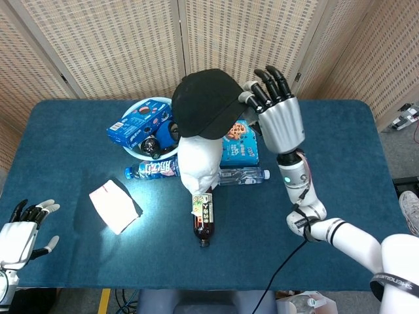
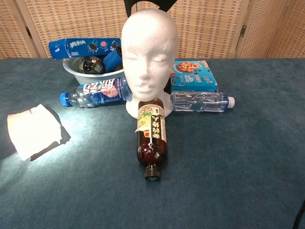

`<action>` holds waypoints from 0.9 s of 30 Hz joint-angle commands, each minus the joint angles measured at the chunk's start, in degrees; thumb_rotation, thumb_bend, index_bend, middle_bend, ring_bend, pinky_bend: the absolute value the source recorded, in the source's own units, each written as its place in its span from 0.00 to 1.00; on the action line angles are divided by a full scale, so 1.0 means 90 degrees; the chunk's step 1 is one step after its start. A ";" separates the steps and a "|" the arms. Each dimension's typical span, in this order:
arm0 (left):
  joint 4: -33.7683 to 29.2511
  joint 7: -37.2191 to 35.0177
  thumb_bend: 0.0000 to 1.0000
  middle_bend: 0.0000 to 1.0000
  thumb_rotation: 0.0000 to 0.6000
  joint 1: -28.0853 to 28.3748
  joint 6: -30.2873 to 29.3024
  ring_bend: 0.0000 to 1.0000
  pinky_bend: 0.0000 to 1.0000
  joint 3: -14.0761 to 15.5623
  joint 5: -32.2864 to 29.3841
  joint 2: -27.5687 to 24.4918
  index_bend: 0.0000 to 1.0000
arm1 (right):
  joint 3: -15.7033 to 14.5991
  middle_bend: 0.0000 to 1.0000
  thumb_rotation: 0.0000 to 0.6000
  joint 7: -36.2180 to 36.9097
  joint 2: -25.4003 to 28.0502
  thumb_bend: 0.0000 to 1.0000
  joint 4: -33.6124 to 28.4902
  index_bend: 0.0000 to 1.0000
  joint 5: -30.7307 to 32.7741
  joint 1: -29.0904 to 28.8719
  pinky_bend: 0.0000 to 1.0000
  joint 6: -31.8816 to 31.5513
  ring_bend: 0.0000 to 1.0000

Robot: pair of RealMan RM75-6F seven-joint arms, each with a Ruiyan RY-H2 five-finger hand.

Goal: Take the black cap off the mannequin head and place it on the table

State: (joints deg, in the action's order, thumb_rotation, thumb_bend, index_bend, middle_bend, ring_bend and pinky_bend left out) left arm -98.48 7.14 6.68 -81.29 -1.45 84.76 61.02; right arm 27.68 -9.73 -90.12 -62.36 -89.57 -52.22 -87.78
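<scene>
Head view: dark blue cloth-covered bench [image 1: 340,170] carries everything. On it, mid-bench, stands the white foam mannequin head [image 1: 200,163], bare on top in chest view [image 2: 147,52]. Right hand [image 1: 275,111], silver w/ black fingers, is raised above the bench, up and to the right of the mannequin head; its fingertips [image 1: 252,98] pinch the rim of the black fabric cap [image 1: 204,103]. Cap hangs in the air just left of the hand, over the back-top of the mannequin head, not on the bench; chest view catches only its lower edge [image 2: 147,4] at frame top. Cannot tell if cap is touching the foam.

Left hand [image 1: 19,232] sits low at the bench's near-left edge, fingers spread, holding nothing.

Behind the mannequin head: white round bowl [image 1: 141,147] w/ blue snack box [image 1: 139,123] across it, blue cookie box [image 1: 239,145] lying flat to the right. Blue-label plastic bottle [image 1: 152,170] lies on its side left of the mannequin head's base, clear plastic bottle [image 1: 243,175] lying on the right. Dark brown bottle [image 2: 151,138] lies in front, black lid pointing at the near edge. White folded cloth [image 1: 114,206] well left, apart from the rest. Small clear bottle w/ white lid [image 1: 190,91] mostly hidden behind the cap.
</scene>
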 commanded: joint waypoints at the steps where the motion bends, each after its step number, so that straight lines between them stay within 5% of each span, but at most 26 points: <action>1: -0.0023 0.0031 0.24 0.18 1.00 0.0022 0.0018 0.17 0.02 0.0010 0.0032 0.0012 0.24 | -0.0020 0.44 1.00 -0.0044 0.0229 0.49 -0.0083 0.81 0.0069 0.0154 0.23 -0.0110 0.24; 11: -0.0107 0.0132 0.24 0.18 1.00 0.0051 0.0056 0.17 0.02 0.0028 0.0030 0.0017 0.24 | -0.0138 0.44 1.00 -0.0139 0.1002 0.49 -0.0403 0.81 0.0195 0.0738 0.23 -0.0445 0.24; 27: -0.0071 0.0081 0.24 0.18 1.00 0.0081 0.0143 0.17 0.01 0.0103 0.0070 0.0068 0.24 | -0.1105 0.45 1.00 -0.0084 0.1159 0.49 -0.0382 0.81 0.0355 0.2068 0.23 -0.0787 0.24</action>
State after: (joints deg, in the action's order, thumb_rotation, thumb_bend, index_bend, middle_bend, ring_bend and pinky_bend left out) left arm -99.16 7.90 7.39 -80.03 -0.55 85.40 61.62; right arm 18.31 -10.72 -79.33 -66.22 -86.67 -34.25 -94.69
